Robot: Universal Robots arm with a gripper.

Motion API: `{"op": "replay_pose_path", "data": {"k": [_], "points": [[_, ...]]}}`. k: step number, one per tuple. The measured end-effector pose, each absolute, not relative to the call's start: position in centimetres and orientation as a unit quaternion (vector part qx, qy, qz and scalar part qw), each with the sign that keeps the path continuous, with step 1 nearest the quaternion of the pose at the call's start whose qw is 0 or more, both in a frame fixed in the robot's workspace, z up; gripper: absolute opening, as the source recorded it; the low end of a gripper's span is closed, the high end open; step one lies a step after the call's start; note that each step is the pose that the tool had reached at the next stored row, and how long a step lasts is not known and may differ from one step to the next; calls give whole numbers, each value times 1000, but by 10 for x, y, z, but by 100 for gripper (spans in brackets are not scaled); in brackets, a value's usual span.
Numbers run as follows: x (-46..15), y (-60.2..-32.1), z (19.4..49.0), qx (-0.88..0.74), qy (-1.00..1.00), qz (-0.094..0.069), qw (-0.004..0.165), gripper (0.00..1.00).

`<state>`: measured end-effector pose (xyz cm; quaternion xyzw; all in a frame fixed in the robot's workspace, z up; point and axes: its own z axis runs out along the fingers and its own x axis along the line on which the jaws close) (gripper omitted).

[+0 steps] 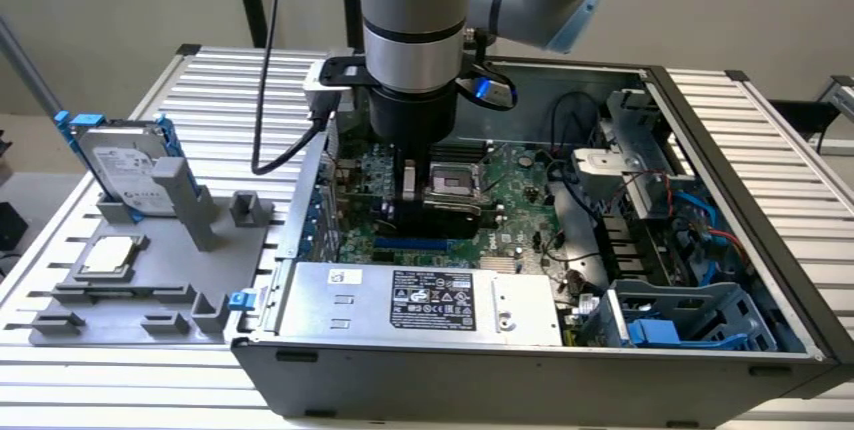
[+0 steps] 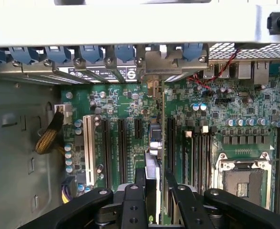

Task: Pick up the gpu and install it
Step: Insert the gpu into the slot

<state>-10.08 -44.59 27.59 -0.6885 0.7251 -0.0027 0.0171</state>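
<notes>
The gpu (image 2: 153,157) stands on edge inside the open computer case (image 1: 747,200). From the wrist it is a thin green and black strip over the motherboard's black slots (image 2: 122,148). Its silver bracket (image 2: 173,64) meets the row of rear slot covers. My gripper (image 2: 156,193) is shut on the card, one black finger on each side of it. In the exterior view the gripper (image 1: 424,212) reaches straight down into the case, with the gpu's dark body (image 1: 461,218) just below it, near the motherboard (image 1: 514,190). I cannot tell whether the card sits fully in a slot.
A silver hard drive with blue rails (image 1: 127,165) stands on a grey fixture (image 1: 160,290) at the exterior view's left, with a processor chip (image 1: 110,255) beside it. Inside the case are the power supply (image 1: 414,300), the processor socket (image 2: 242,179), a white slot (image 2: 88,143) and a blue drive cage (image 1: 681,320).
</notes>
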Motion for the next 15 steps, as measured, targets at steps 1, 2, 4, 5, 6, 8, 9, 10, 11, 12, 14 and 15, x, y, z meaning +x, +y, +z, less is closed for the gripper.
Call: {"op": "replay_pose_path", "data": {"k": [1,2,4,5,6,8,9,10,11,12,14,15], "points": [[-101,-446,275,-688,725,-3,17,26],[-101,-446,275,-688,725,-3,17,26],[-101,-446,274,-688,725,-3,17,26],[-101,-446,273,-689,725,-3,17,26],[-101,-446,273,-689,725,-3,17,26],[-101,-446,271,-689,725,-3,17,26],[-101,-446,271,-689,724,-3,17,26],[-101,-446,270,-690,724,-3,17,26],[-101,-446,270,-690,723,-3,17,26],[-101,-446,270,-692,722,-3,17,26],[-101,-446,269,-695,719,-3,17,26],[-101,-445,269,-698,716,-2,17,26]]}}
